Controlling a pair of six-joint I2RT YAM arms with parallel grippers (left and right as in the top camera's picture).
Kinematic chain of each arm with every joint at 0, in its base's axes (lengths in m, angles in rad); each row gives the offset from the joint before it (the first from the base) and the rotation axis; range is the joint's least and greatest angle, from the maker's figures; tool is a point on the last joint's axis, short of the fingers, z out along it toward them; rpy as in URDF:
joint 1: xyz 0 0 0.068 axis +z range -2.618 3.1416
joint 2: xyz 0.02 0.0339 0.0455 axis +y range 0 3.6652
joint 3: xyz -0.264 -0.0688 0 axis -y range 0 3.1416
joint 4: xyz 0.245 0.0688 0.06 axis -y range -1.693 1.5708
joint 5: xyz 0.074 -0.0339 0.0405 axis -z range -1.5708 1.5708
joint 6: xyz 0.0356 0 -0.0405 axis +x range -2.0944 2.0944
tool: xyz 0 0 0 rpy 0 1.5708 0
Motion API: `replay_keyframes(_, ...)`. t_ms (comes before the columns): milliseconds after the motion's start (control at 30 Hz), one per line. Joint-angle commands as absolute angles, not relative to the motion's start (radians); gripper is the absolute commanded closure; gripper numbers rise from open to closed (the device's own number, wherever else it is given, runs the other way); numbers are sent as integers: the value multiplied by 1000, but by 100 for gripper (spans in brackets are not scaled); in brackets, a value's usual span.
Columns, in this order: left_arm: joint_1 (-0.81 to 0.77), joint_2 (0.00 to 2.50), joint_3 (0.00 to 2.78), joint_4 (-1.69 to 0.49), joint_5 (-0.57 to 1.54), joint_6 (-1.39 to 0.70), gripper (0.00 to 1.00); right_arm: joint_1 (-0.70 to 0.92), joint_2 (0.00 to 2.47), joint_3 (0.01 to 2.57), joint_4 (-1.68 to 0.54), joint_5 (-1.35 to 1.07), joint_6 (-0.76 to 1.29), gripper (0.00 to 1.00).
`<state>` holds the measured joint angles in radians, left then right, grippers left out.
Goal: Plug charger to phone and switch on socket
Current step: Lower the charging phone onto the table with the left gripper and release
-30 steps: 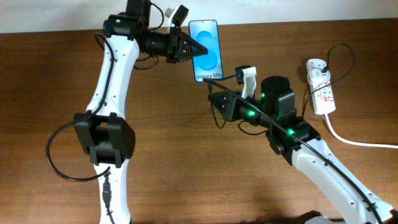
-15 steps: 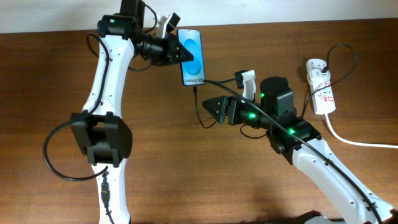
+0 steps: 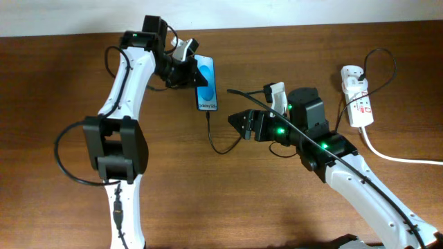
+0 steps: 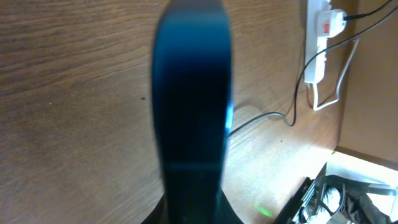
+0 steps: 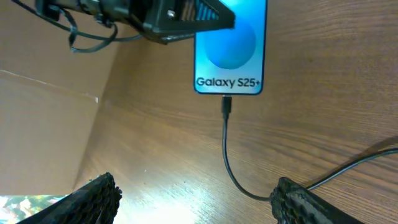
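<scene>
The phone (image 3: 206,84) shows a blue screen reading "Galaxy S25+" (image 5: 231,46). My left gripper (image 3: 194,71) is shut on the middle of its left side and holds it at the back left. In the left wrist view the phone (image 4: 191,106) is a dark, blurred edge. The charger's connector (image 5: 227,106) sits in the phone's lower edge. Its thin black cable (image 3: 216,142) loops down over the table, then runs right to the black plug (image 3: 351,71) in the white socket (image 3: 358,100). My right gripper (image 3: 237,122) stands open just right of the loop, nothing between its fingers (image 5: 93,196).
A thick white cord (image 3: 391,156) leaves the socket and runs off to the right. The table's back edge meets a white wall (image 3: 291,14). My left arm's own cable (image 3: 66,173) loops at the left. Clutter lies beyond the table's edge (image 4: 348,193).
My right gripper has opened and let go of the connector, which stays in the phone. The left arm has carried the phone left and lower, and the cable now hangs in a loop.
</scene>
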<state>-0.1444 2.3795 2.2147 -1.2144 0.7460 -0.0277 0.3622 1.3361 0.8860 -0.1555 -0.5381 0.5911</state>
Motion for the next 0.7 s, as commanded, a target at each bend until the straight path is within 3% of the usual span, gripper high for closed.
replay_keyframes(0, -141, 2459, 2210, -1212, 751, -46, 100, 358, 1338, 897, -162, -525, 581, 18)
replay_keyframes(433, -141, 2527, 2210, -1194, 681, -67, 99, 358, 1338, 897, -169, -518, 581, 17)
replay_keyframes(567, -141, 2527, 2210, -1193, 612, -67, 80, 358, 1338, 897, -169, -518, 580, 17)
replay_keyframes(667, -143, 2527, 2210, -1189, 601, -67, 76, 358, 1338, 897, -169, -518, 580, 17)
